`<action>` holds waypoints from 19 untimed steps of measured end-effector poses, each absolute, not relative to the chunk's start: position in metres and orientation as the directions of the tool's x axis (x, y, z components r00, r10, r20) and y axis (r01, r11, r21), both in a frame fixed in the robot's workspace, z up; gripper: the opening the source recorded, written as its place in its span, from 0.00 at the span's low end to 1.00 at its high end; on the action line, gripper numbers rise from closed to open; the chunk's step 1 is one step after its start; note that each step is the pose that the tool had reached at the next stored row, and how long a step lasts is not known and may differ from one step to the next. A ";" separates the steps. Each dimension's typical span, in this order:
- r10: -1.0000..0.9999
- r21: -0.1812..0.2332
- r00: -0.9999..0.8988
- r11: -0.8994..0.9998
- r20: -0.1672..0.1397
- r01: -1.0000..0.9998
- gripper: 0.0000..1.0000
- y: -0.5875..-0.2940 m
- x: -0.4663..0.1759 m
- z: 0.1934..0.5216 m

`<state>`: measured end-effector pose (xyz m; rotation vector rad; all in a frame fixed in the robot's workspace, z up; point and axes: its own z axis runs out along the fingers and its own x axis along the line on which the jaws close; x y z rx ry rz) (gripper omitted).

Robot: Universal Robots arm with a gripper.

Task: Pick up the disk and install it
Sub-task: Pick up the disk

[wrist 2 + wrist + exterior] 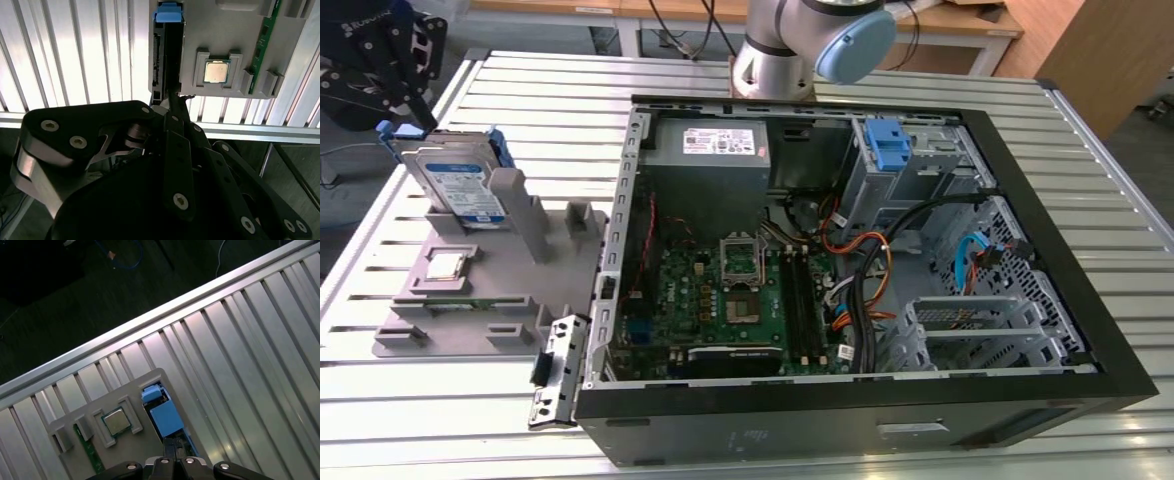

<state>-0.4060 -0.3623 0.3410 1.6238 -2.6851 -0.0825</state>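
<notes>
The disk point(454, 185) is a silver drive with a white and blue label in a blue bracket. It stands on edge in a slot of the grey holder block point(520, 260) at the exterior view's left. My black gripper point(394, 110) hangs right over the disk's upper far corner, at or touching the blue bracket. In the second wrist view the disk point(167, 55) appears edge-on, with the gripper point(167, 102) at its near end. The first wrist view has the disk's blue bracket point(165, 420) just beyond the gripper point(172, 445).
The open computer case point(854, 260) lies in the middle of the slatted metal table point(440, 420), with a blue-tabbed drive bay point(891, 150) at its far side and loose cables beside it. A small square processor chip point(447, 265) sits on the holder block. The table edge runs close to the left of the holder.
</notes>
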 end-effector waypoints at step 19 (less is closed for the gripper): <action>-0.890 0.047 -0.455 0.454 -0.025 -0.890 0.10 -0.362 -0.406 0.342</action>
